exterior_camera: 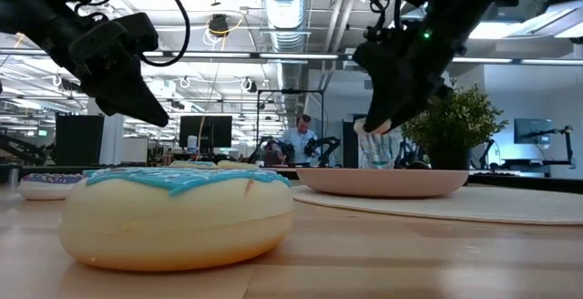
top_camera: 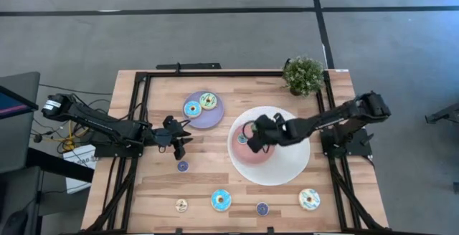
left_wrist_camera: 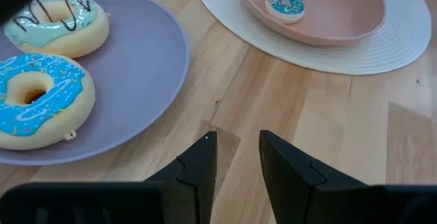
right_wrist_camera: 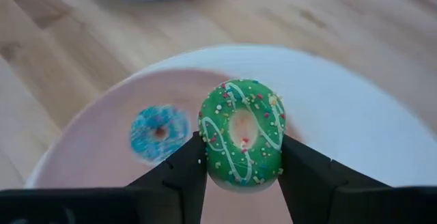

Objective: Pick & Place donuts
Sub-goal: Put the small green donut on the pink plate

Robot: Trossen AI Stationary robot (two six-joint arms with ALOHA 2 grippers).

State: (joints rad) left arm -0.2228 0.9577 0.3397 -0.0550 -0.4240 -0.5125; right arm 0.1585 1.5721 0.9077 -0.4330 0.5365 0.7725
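My right gripper (top_camera: 251, 135) hangs over the pink plate (top_camera: 267, 155) and is shut on a green sprinkled donut (right_wrist_camera: 240, 134). A mini blue donut (right_wrist_camera: 158, 132) lies in that plate. My left gripper (top_camera: 177, 140) stands nearly shut over bare wood near the lilac plate (left_wrist_camera: 147, 67), with nothing between its fingers (left_wrist_camera: 198, 166). On the lilac plate lie a blue sprinkled donut (left_wrist_camera: 37, 98) and a mint donut with dark stripes (left_wrist_camera: 58, 22). Near the front edge rest a blue donut (top_camera: 221, 200), a cream donut (top_camera: 309, 198) and two mini donuts (top_camera: 183, 166). My right gripper pinches the green donut by two opposite sides of its outer rim (right_wrist_camera: 208, 157), one finger on each side. The fingers slant down from the table's right side. The donut is lifted clear above the pink plate, tilted, with its iced face toward the wrist camera.
The pink plate sits on a round white mat (top_camera: 294, 172). A small potted plant (top_camera: 303, 75) stands at the far right corner. A black frame (top_camera: 143, 77) runs along the table's edges. Bare wood lies between the two plates and the front row of donuts.
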